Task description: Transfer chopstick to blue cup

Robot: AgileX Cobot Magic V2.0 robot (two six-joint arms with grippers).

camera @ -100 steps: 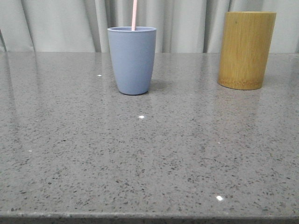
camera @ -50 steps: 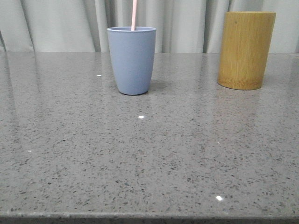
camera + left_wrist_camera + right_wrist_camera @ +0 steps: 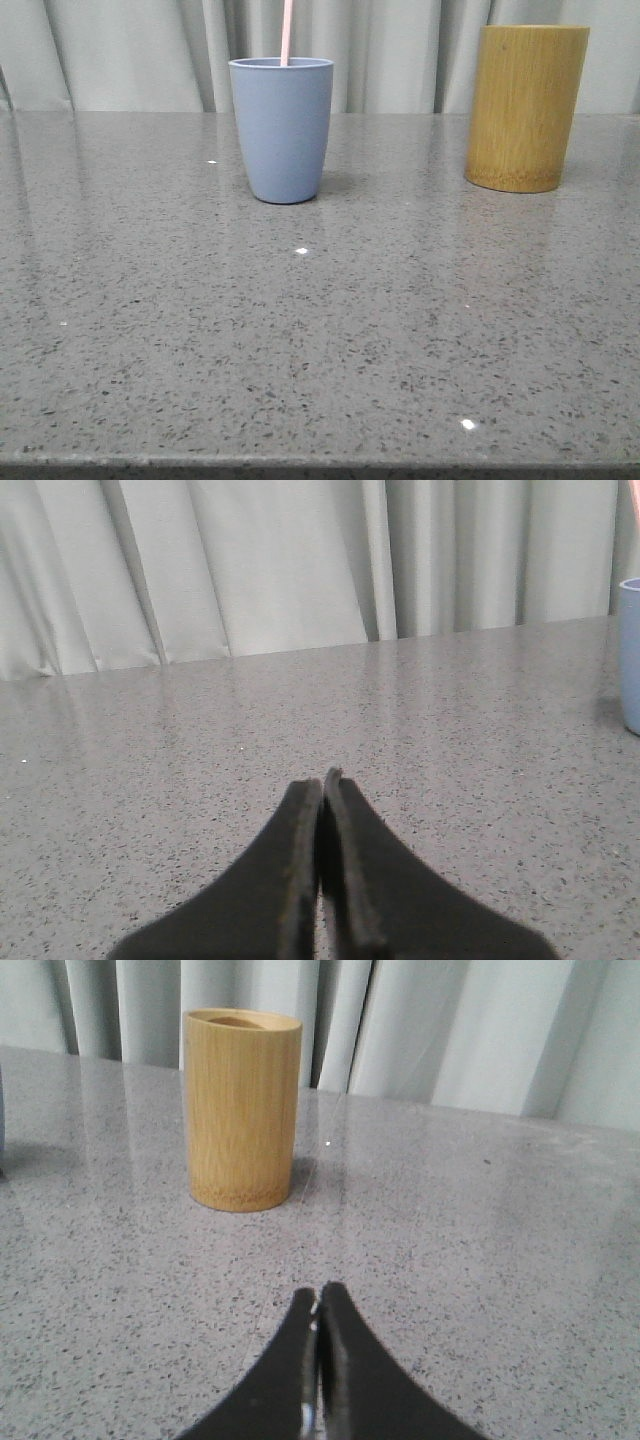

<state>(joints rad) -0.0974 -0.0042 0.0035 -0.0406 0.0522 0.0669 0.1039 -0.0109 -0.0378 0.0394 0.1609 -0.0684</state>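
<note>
I am seeing the chopstick (image 3: 287,32) standing in the blue cup (image 3: 282,130), rising almost upright out of its mouth and running off the top of the front view. The cup is sitting upright toward the far edge of the desk (image 3: 320,340), a little left of the middle. The bamboo holder (image 3: 526,107) is standing well apart from it, toward the far right corner. From the left wrist camera I am watching the left gripper (image 3: 325,780) hanging over bare desk with its jaws clenched on nothing, the cup's side at the frame edge. The right gripper (image 3: 318,1298) is likewise pressed closed and empty, pointing toward the bamboo holder.
</note>
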